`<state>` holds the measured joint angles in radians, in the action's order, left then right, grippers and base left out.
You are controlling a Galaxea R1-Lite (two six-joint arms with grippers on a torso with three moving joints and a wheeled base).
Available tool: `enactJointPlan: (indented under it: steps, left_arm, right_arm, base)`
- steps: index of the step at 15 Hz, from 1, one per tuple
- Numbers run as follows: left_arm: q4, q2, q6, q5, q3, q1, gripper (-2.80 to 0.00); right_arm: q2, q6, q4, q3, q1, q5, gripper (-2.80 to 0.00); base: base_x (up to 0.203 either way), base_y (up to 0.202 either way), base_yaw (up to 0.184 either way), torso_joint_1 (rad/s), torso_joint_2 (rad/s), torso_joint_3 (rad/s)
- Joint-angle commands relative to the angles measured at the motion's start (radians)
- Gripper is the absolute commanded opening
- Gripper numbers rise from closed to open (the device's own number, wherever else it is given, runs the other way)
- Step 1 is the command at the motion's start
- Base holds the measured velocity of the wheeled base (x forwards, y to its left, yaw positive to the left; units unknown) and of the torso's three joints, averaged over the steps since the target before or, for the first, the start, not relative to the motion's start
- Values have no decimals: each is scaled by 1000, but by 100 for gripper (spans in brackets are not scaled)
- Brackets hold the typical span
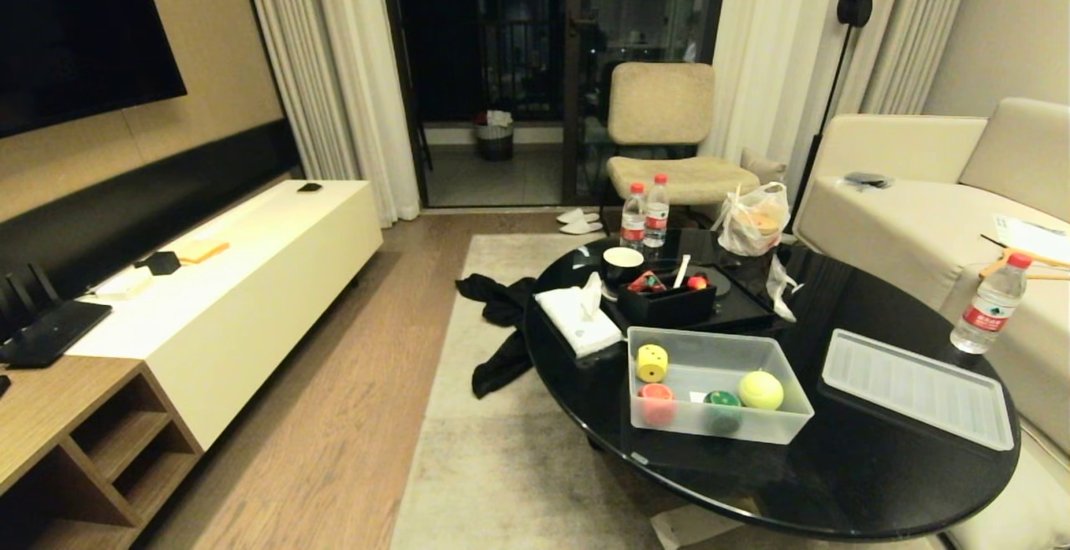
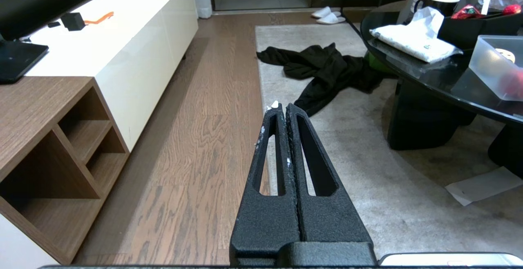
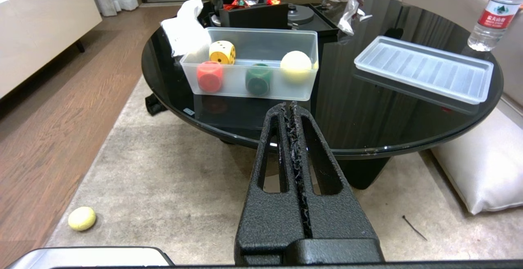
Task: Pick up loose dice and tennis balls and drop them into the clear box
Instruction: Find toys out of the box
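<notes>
The clear box (image 1: 710,345) stands open on the round black table (image 1: 836,466). Inside lie one tennis ball (image 1: 761,389) and yellow, red and green spotted cubes. Its ribbed lid (image 1: 917,387) rests on the table to the right. In the right wrist view another tennis ball (image 3: 82,218) lies on the rug, short of the table and off towards the wood floor. No loose dice are in view. My right gripper (image 3: 288,106) is shut and empty, low in front of the table and the clear box (image 3: 265,42). My left gripper (image 2: 283,107) hangs shut and empty over the rug's edge.
A black organiser box (image 1: 667,303), tissue pack (image 1: 577,320), mug (image 1: 623,262), water bottles (image 1: 644,214) and a plastic bag (image 1: 755,220) crowd the table's far side. A black garment (image 2: 327,66) lies on the rug. The TV cabinet (image 1: 251,282) runs along the left, the sofa (image 1: 919,224) on the right.
</notes>
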<state>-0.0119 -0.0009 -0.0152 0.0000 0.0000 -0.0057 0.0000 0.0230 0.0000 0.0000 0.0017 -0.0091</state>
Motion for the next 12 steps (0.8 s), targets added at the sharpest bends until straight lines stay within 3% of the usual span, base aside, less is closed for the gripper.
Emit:
enactJointPlan:
  steps: [1, 5, 12]
  left_arm:
    - [0, 1, 0, 0, 2, 0, -280]
    - [0, 1, 0, 0, 2, 1, -280]
    - [0, 1, 0, 0, 2, 0, -280]
  right_arm:
    - [0, 0, 0, 2, 0, 0, -280]
    - [0, 0, 0, 2, 0, 0, -280]
    - [0, 0, 0, 2, 0, 0, -280]
  base:
    - [0, 0, 0, 0, 0, 0]
    - [-45, 0, -18, 4, 2, 1]
    - [-178, 0, -7, 1, 1, 3]
